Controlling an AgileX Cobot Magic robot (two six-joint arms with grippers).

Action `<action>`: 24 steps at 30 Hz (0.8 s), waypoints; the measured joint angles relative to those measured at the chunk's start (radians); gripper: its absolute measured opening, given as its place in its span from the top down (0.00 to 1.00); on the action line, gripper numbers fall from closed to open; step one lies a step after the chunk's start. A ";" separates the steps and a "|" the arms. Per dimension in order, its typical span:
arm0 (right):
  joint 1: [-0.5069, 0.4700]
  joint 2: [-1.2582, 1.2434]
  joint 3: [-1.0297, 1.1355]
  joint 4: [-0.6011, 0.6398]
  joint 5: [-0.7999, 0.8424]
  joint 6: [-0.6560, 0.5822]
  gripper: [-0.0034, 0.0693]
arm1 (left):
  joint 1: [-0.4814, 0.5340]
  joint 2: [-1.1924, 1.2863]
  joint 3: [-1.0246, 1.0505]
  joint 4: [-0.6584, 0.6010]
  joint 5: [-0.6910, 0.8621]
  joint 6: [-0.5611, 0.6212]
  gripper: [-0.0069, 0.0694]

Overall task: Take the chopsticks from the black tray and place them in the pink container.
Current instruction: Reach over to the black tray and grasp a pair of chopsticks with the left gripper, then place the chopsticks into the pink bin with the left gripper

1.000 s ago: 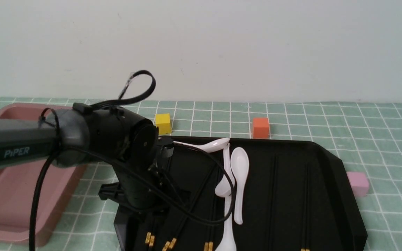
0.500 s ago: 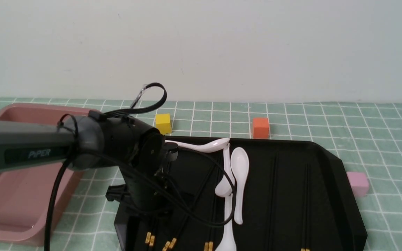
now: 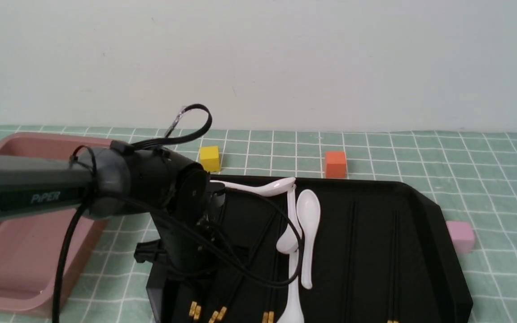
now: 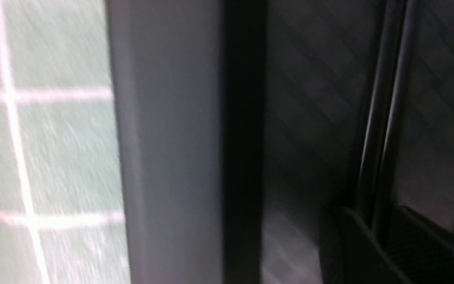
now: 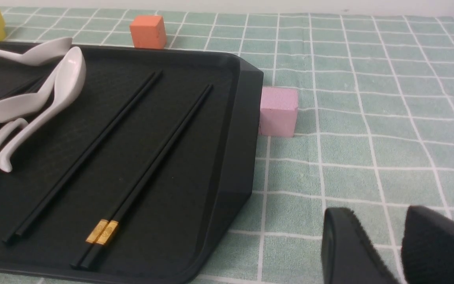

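Note:
The black tray [image 3: 438, 233] fills the middle of the front view, with several pairs of chopsticks [image 3: 217, 314] lying lengthwise on it, gold caps toward me. My left arm [image 3: 182, 197] reaches over the tray's left part and hides its own fingers there. In the blurred left wrist view, my left gripper [image 4: 373, 215] is shut on a chopstick pair [image 4: 380, 118] just inside the tray rim [image 4: 164, 157]. The pink container [image 3: 11, 264] sits left of the tray. My right gripper [image 5: 384, 221] hangs open over the cloth, right of the tray, holding nothing.
White spoons [image 3: 308, 224] lie in the tray's middle, over some chopsticks. Two more chopstick pairs [image 5: 152, 161] lie on the tray's right half. A yellow cube [image 3: 209, 159] and an orange cube [image 3: 335, 163] stand behind the tray. A small pale pink cube [image 3: 460, 236] touches its right rim.
My left arm came down and to the right over the tray's left part, then shifted back slightly to the left. Spoons and the other chopsticks have not moved.

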 joint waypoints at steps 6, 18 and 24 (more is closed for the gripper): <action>0.000 0.000 0.000 0.000 0.000 0.000 0.62 | 0.019 -0.224 -0.054 -0.024 0.088 -0.007 0.76; 0.000 0.000 0.000 0.000 0.000 0.000 0.62 | 0.467 -0.372 -0.106 0.049 0.269 0.115 0.76; 0.000 0.000 0.000 0.000 0.000 0.000 0.62 | 0.605 -0.254 -0.085 0.113 0.155 0.125 0.76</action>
